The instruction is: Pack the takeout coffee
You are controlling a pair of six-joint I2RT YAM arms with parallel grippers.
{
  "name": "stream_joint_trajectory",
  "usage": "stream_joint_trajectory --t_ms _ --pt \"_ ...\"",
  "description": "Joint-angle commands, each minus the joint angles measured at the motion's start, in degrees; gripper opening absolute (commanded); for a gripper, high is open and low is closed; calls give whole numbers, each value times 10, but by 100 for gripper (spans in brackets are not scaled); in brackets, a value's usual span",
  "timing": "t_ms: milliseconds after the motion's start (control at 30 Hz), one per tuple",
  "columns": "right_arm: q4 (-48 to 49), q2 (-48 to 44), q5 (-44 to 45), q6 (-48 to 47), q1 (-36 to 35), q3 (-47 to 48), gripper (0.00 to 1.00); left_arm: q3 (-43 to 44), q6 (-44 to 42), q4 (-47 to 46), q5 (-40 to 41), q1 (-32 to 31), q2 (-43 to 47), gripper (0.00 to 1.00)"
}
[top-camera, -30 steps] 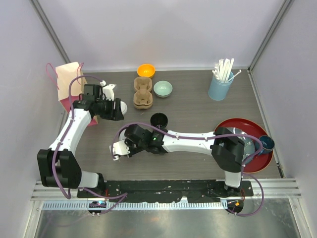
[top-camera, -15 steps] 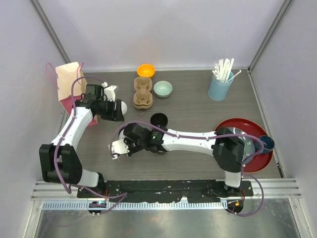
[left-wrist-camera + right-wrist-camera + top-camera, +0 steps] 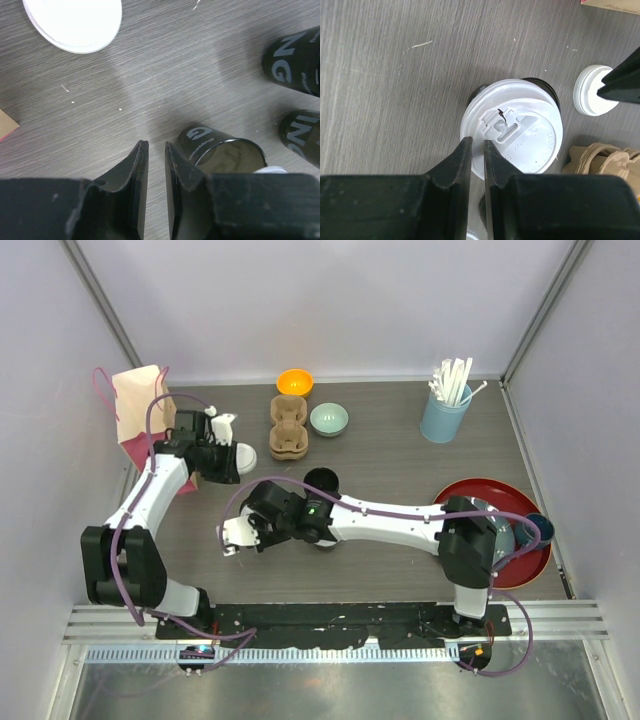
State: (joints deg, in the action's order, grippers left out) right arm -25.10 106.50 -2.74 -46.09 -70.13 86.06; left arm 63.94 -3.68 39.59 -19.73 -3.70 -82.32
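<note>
The right gripper, jaws a narrow slit apart, pinches the rim of a white lid over a black cup; the left gripper, nearly closed, holds nothing beside an open black cup; a loose lid lies just beside it.

black cups 3 | white lids 3 | bowls 2 | carrier 1 | bag 1 | tumbler 1 | mug 1 | tray 1
</note>
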Motion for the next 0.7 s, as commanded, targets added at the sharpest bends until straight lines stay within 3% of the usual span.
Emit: stream_joint_trajectory --t_ms 0,333,667 --pt "-18 -60 -16 23 2 20 2 -7 -13 -27 37 4 -13 19" --pt "-43 -111 -17 38 11 15 1 -62 -58 -9 -8 -2 -33 12" --pt "-50 -161 -11 58 39 -17 1 -69 -70 19 -47 -66 -51 10"
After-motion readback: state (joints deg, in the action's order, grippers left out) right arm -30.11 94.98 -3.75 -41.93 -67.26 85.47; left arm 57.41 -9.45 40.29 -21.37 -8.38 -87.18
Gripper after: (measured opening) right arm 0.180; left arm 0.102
